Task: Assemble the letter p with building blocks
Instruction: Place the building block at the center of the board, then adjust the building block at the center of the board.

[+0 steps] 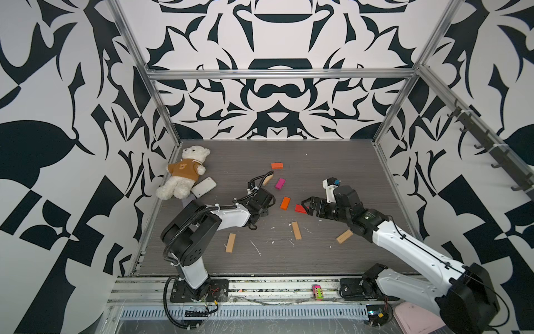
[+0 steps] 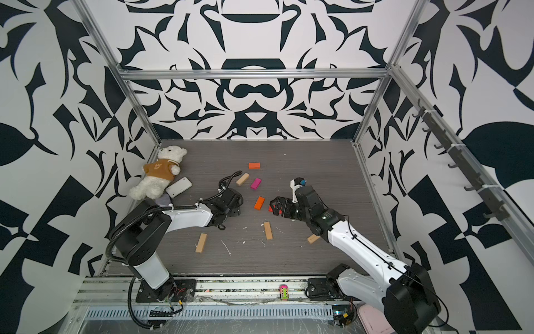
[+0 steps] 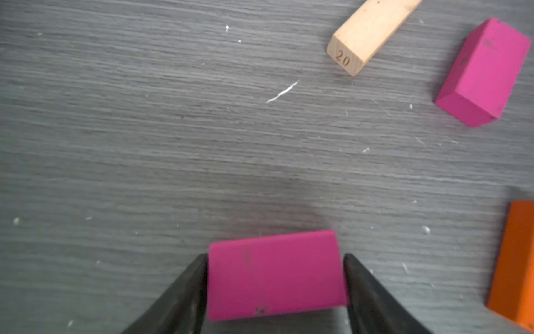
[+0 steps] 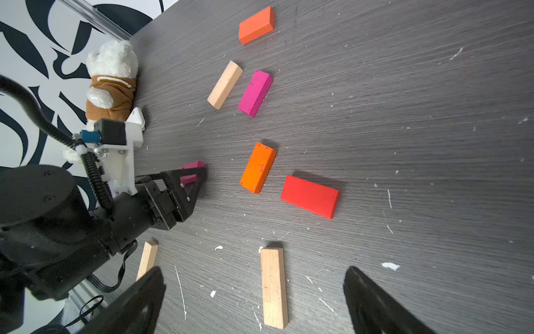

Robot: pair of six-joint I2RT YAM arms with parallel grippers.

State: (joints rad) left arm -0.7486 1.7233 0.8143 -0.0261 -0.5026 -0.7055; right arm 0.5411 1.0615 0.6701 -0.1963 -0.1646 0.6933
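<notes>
We see a short magenta-painted wooden block (image 3: 274,274), faintly scuffed, close to the grey wood-grain table (image 3: 130,130) near its middle, between the black fingers of the left gripper (image 3: 276,257); the fingers sit against both ends, but we cannot tell whether they press. Nearby lie a second magenta block (image 3: 484,72), a plain tan wooden bar (image 3: 367,31) stamped 20, and an orange block (image 3: 517,260). The right gripper (image 4: 255,270) gapes wide and empty near a red flat block (image 4: 309,196)

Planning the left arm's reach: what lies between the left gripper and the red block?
An orange block lies between the left gripper and the red block, clearest in the right wrist view, also in both top views.
</notes>
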